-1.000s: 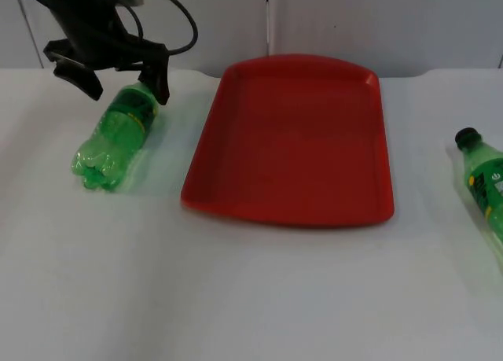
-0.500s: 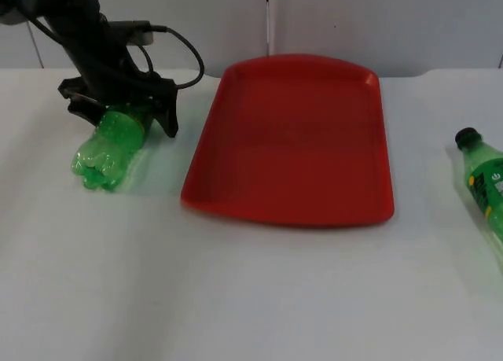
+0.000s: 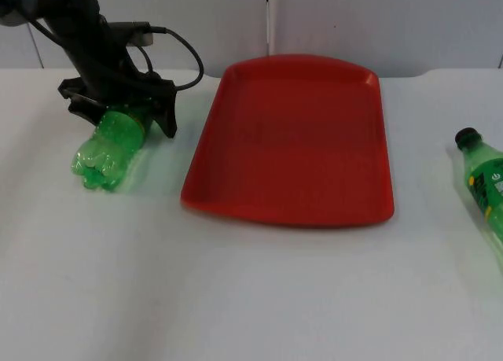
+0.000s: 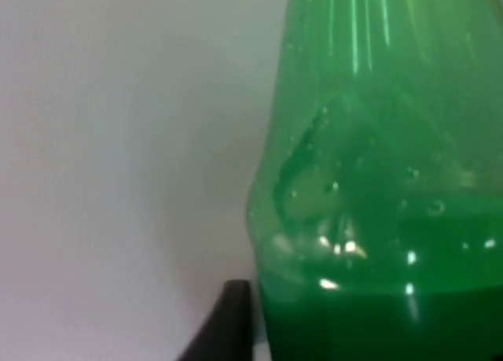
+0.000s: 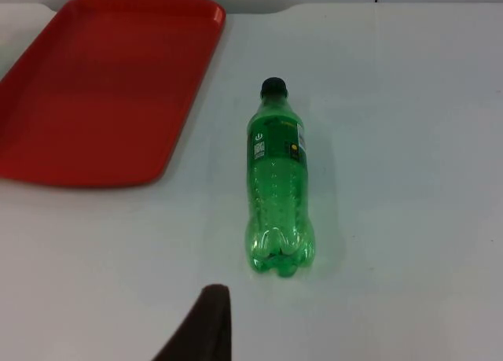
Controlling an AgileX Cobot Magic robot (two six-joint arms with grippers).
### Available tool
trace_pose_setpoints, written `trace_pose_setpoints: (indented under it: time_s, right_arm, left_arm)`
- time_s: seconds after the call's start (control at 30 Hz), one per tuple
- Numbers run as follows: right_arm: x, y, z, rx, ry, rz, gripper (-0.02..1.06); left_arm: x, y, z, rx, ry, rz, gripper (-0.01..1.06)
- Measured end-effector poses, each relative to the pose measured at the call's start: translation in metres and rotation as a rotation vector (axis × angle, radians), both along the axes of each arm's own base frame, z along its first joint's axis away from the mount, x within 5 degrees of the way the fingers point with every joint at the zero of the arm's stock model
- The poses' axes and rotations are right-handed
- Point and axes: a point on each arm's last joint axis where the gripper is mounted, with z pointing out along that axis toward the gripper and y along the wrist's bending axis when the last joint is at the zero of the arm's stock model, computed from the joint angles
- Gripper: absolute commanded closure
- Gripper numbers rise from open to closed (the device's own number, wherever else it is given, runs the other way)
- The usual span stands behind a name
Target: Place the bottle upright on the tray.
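1. Bottles first: I see two green ones, and both lie on their sides on the white tabletop (image 3: 251,298), so neither can stand on the red tray (image 3: 236,180) until it is picked up and tipped.
2. My left gripper (image 3: 118,119) is down over the bottle (image 3: 106,149) that lies to the left of the tray. Its fingers (image 3: 167,113) sit on both sides of the bottle's top half, spread around it, and I can't tell if they squeeze it yet.
3. I put the gripper near the neck end because, I think, holding it there lets the heavy bottom swing down when I lift.
4. In the left wrist view the bottle's green side is very close, right beside the black fingertip (image 4: 228,322).
5. The second bottle (image 5: 278,189) lies well to the right of the tray, with its black cap (image 5: 274,86) pointing at the wall.
6. My right arm waits back from it. I cannot tell how the right gripper stands.
7. No bottle is on the tray yet.
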Motion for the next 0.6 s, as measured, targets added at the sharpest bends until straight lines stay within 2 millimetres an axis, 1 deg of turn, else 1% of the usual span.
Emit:
trace_pose_setpoints:
  time_s: [0.03, 0.1, 0.17, 0.2, 0.27, 0.3, 0.53, 0.6]
  right_arm:
    - [0.0, 0.0, 0.0, 0.0, 0.0, 0.0, 0.02]
    - [0.0, 0.0, 0.0, 0.0, 0.0, 0.0, 0.02]
    - [0.0, 0.0, 0.0, 0.0, 0.0, 0.0, 0.02]
    - [0.0, 0.0, 0.0, 0.0, 0.0, 0.0, 0.02]
    - [0.0, 0.0, 0.0, 0.0, 0.0, 0.0, 0.02]
    - [0.0, 0.0, 0.0, 0.0, 0.0, 0.0, 0.02]
    - [0.0, 0.0, 0.0, 0.0, 0.0, 0.0, 0.02]
    - [0.0, 0.0, 0.0, 0.0, 0.0, 0.0, 0.02]
  left_arm:
    - [0.0, 0.0, 0.0, 0.0, 0.002, 0.0, 0.26]
    - [-0.001, 0.0, -0.001, 0.0, 0.014, -0.001, 0.45]
    - [-0.002, 0.0, -0.002, -0.001, 0.026, 0.004, 0.69]
    - [-0.003, 0.0, -0.003, -0.002, 0.035, 0.01, 0.69]
    - [-0.003, 0.0, -0.003, -0.003, 0.043, 0.015, 0.91]
    - [-0.004, 0.0, -0.003, -0.003, 0.048, 0.016, 1.05]
    - [-0.006, 0.0, 0.005, -0.003, 0.064, 0.009, 1.05]
    - [-0.007, 0.0, 0.015, -0.006, 0.057, 0.007, 1.05]
